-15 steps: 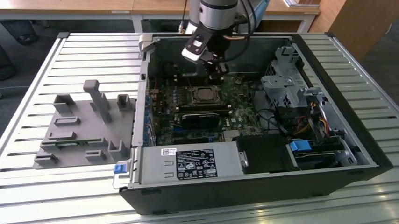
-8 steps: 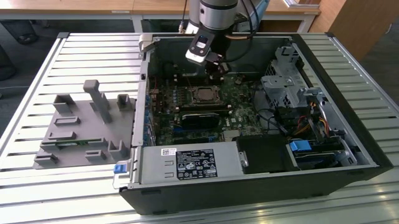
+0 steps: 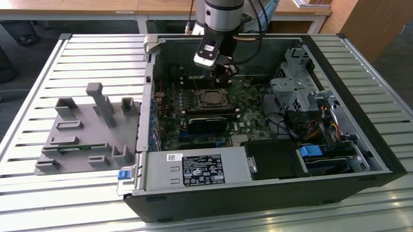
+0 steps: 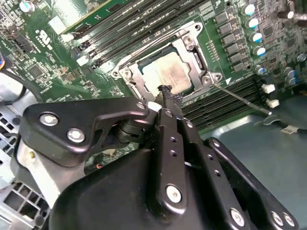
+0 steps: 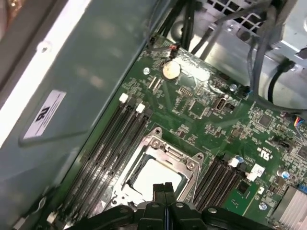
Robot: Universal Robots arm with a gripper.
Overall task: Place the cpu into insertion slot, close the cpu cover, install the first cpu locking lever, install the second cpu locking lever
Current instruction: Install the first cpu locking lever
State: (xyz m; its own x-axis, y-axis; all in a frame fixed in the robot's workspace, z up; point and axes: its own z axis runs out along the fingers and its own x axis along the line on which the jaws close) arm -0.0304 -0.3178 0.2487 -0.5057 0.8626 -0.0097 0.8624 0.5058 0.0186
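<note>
As the silver-grey square cpu [image 4: 168, 76] lies under its thin silver cover [image 4: 191, 50], our empty, closed gripper [image 4: 167, 93] likely must press a wire lever [image 4: 240, 99].

A slatted metal table [image 3: 38, 193] spreads across the exterior view, its slats glaring bright at 7 o'clock. At 12 o'clock stands a wooden desk [image 3: 96, 7] on white legs, and at 1 o'clock a wooden cabinet [image 3: 377, 24]. Dark floor [image 3: 19, 58] shows at 10 o'clock.
</note>
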